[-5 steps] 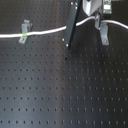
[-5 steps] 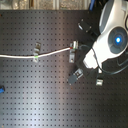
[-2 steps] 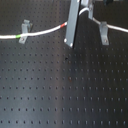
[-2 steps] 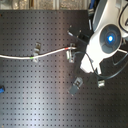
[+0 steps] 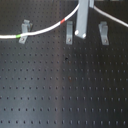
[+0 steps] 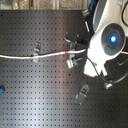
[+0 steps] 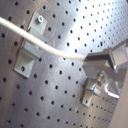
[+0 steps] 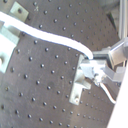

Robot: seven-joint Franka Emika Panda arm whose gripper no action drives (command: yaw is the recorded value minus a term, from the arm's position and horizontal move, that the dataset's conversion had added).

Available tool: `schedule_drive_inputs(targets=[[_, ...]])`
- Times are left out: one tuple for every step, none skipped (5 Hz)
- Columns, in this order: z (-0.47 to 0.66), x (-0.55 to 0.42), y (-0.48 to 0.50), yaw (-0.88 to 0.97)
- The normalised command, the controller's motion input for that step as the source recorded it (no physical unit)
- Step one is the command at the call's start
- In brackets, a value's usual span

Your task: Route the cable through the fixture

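Over the last second the gripper [image 5: 82, 34] shifts toward the first exterior view's right, from over the middle clip [image 5: 69, 33] to just beside it, between that clip and the right-hand clip [image 5: 103, 32]. The cable [image 5: 42, 32] goes with it: its held end now sits close to the middle clip, and its red band [image 5: 62, 21] lies just up and left of that clip. In the second exterior view the arm's white body [image 6: 107, 42] moves toward the second exterior view's left, and the red band [image 6: 68, 51] now lies just left of the clip there [image 6: 71, 62]
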Motion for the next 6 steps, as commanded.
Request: schedule_drive_inputs(targets=[[0.75, 0.096, 0.298, -0.03], [0.70, 0.121, 0.398, -0.11], [0.53, 0.145, 0.496, -0.14], [0.38, 0.106, 0.416, -0.06], [0.16, 0.056, 0.238, 0.00], [0.42, 0.028, 0.131, -0.09]])
